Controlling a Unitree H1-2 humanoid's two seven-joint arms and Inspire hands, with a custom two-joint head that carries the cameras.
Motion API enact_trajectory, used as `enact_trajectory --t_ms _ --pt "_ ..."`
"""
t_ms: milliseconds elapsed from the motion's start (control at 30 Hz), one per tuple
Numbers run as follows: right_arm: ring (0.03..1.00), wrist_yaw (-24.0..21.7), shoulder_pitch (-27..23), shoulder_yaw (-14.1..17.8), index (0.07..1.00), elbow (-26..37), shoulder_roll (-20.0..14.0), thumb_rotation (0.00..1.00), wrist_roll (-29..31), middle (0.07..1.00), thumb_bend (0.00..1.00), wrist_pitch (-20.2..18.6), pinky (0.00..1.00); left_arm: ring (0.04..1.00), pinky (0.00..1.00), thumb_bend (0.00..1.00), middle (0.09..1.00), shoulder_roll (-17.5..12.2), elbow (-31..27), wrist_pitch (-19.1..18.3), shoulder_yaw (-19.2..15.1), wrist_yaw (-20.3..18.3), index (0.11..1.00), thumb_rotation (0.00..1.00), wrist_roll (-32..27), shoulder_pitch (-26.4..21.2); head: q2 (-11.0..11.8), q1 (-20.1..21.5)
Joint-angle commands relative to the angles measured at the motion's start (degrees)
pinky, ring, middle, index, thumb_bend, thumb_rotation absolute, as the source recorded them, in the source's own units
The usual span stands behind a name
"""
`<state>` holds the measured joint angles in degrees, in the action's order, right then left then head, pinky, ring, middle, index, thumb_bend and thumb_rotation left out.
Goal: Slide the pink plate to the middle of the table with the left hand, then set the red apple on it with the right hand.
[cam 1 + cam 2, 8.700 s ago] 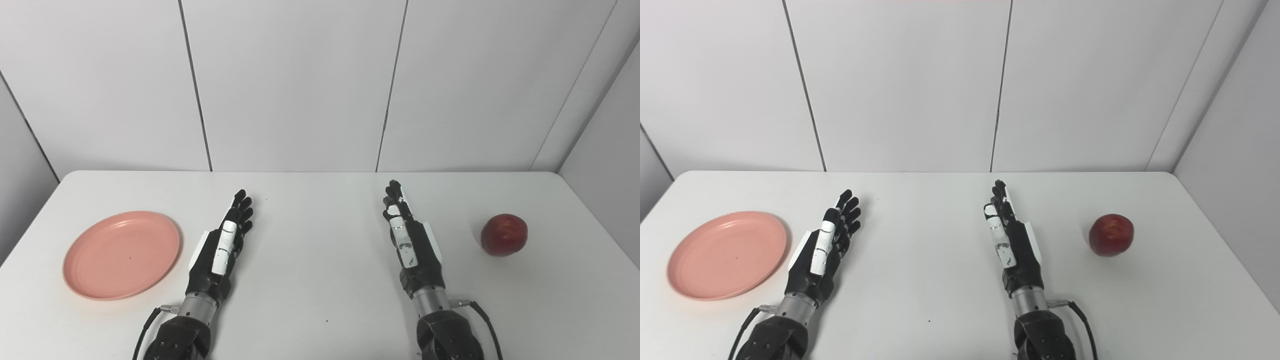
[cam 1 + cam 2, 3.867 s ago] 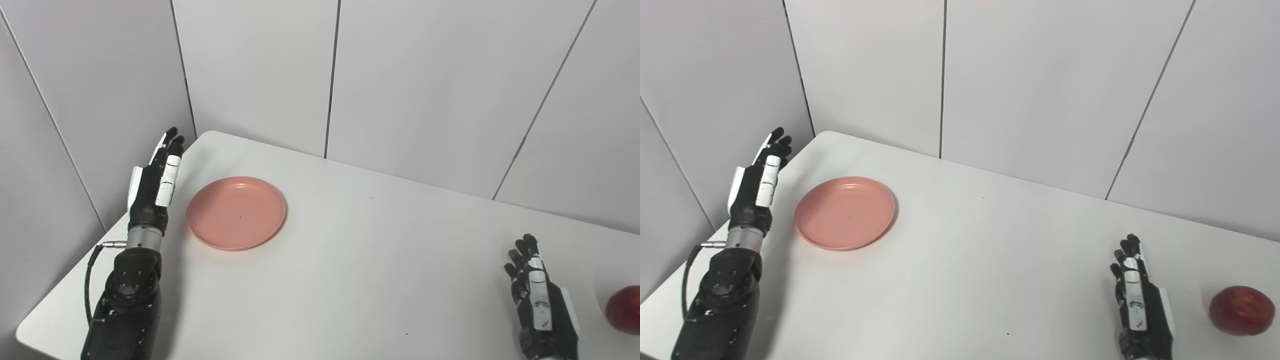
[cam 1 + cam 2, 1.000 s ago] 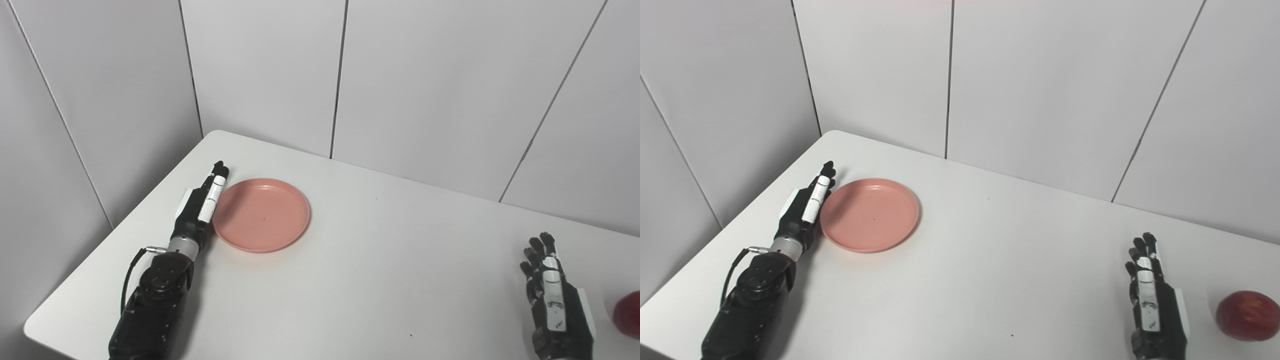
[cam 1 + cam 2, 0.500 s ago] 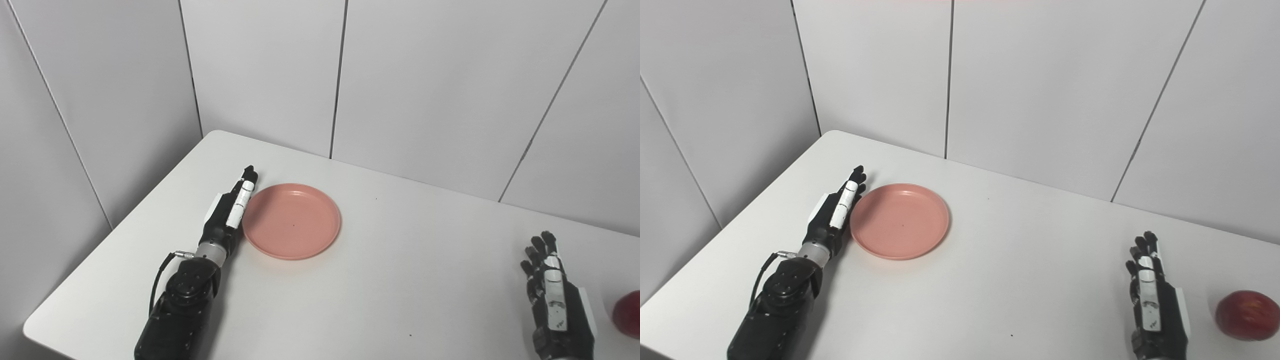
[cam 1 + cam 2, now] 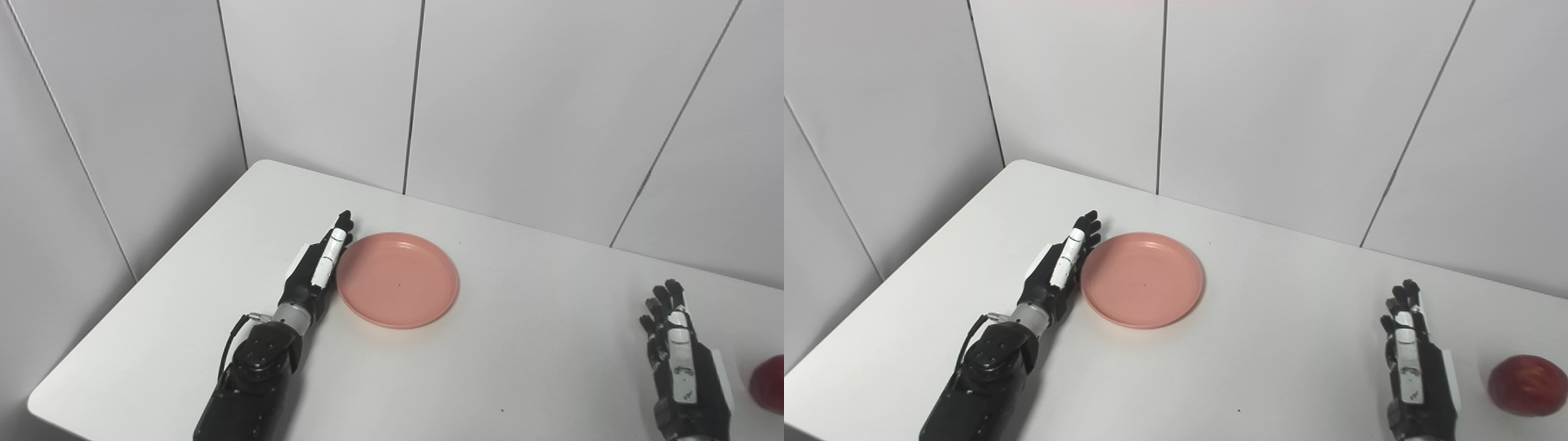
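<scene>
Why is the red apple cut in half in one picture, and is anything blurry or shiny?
In the left eye view the round red apple is cropped by the picture's right edge; the right eye view shows it whole, with a soft highlight on top. Both views look sharp and evenly lit, with only faint shadows beside the round pink plate and the left hand.

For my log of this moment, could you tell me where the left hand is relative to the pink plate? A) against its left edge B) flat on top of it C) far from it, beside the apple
A: the left hand lies with straight fingers along the left rim of the pink plate, holding nothing.
</scene>
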<state>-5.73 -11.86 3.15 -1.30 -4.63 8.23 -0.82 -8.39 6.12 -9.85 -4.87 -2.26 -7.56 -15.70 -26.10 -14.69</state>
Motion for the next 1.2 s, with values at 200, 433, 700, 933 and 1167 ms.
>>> enact_trajectory --t_ms 200,433,700,933,1167 --pt "1.0 -0.04 -1.51 -0.84 1.0 3.45 0.32 0.93 0.0 0.992 0.68 -1.0 1.0 1.0 1.0 0.71 1.0 3.09 0.42 3.72 1.29 -0.44 1.0 1.0 0.26 -2.3 -0.52 2.4" --pt "1.0 0.67 -1.52 -1.31 0.999 4.28 1.21 0.92 -0.58 0.988 0.67 -2.25 1.0 1.0 1.0 0.73 1.0 4.11 1.79 4.91 2.27 -1.78 1.0 1.0 -0.06 -2.48 -1.14 5.48" --pt "1.0 2.12 -1.85 -2.06 0.989 4.66 3.02 0.9 -2.42 0.982 0.66 -2.94 1.0 1.0 1.0 0.7 1.0 4.09 1.75 5.21 3.18 -3.9 1.0 1.0 -1.34 -2.43 -1.93 13.2" --pt "0.992 3.72 -2.39 -2.5 0.978 3.47 5.66 0.87 -3.38 0.972 0.66 -1.57 1.0 1.0 1.0 0.7 1.0 3.77 0.01 4.05 3.73 -4.57 1.0 1.0 -1.63 -1.55 -2.1 18.21" --pt "0.984 5.34 -2.7 -3.47 0.965 3.54 7.01 0.88 -5.76 0.959 0.65 -1.23 1.0 1.0 1.0 0.7 1.0 4.42 0.89 5.76 4.4 -6.48 1.0 1.0 -2.25 -1.48 -2.39 21.69"
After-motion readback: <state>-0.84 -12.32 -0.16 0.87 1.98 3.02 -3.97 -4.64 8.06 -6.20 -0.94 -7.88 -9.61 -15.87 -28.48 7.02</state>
